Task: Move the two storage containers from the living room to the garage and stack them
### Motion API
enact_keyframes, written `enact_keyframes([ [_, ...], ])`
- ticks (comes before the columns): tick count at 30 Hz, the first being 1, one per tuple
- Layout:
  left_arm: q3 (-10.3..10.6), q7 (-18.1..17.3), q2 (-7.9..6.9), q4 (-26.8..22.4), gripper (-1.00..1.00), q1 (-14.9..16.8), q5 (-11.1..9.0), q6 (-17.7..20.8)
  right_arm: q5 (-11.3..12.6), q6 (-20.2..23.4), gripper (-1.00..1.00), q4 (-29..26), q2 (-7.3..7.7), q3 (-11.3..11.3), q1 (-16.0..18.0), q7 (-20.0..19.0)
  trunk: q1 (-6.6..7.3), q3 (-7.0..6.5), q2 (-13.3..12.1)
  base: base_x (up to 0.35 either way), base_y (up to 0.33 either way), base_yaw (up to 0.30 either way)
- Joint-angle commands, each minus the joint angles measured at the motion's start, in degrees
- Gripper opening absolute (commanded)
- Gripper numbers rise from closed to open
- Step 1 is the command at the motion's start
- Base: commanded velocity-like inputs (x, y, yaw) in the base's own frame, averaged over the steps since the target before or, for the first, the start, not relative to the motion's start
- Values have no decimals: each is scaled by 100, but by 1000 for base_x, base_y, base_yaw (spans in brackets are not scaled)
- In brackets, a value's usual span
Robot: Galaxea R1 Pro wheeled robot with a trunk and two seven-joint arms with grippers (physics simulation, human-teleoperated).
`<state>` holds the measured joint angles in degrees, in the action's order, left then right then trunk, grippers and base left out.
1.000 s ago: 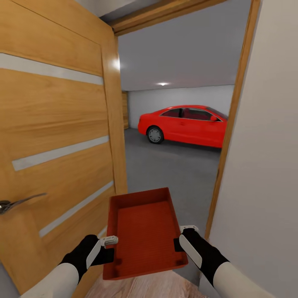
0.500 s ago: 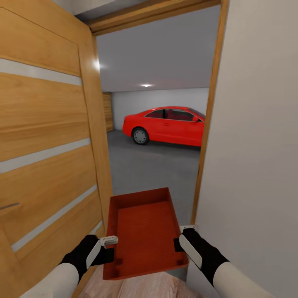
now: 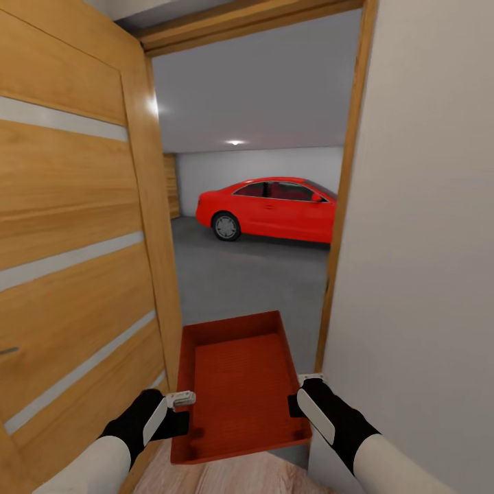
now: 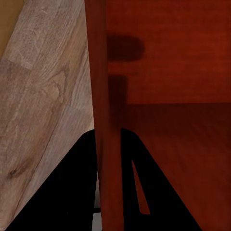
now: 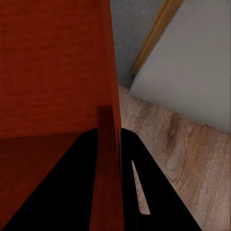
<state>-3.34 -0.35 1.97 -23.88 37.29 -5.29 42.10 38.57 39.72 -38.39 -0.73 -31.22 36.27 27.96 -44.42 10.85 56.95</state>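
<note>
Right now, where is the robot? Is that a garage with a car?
Looks like a house doorway opening into a garage. A red car is parked on grey concrete floor past the open wooden door. The robot carries a storage container over wood planks.

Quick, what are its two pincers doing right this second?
Left pincer: closed on the left wall of the storage container.
Right pincer: closed on the same container's right wall.
</note>
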Motion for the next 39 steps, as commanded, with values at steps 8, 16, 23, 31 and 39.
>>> enact_keyframes([
  [8,-62,18,30,-11,-100,7,-42,26,125,4,-100,-2,-5,-96,2,44,-3,8,6,214,237,0],
  [16,-60,18,32,-11,-100,7,-42,26,125,3,-100,-2,-6,-101,2,43,-3,8,6,74,74,0],
  [23,-61,17,32,-11,-100,7,-42,26,125,5,-100,-2,-6,-97,2,43,-3,8,6,3,19,0],
  [31,-62,18,32,-11,-100,7,-42,26,124,4,-100,-2,-5,-98,2,43,-3,6,6,0,154,-28],
  [39,-62,18,32,-11,-100,7,-42,26,125,3,-100,-2,-6,-99,2,43,-3,-11,6,0,11,-225],
])
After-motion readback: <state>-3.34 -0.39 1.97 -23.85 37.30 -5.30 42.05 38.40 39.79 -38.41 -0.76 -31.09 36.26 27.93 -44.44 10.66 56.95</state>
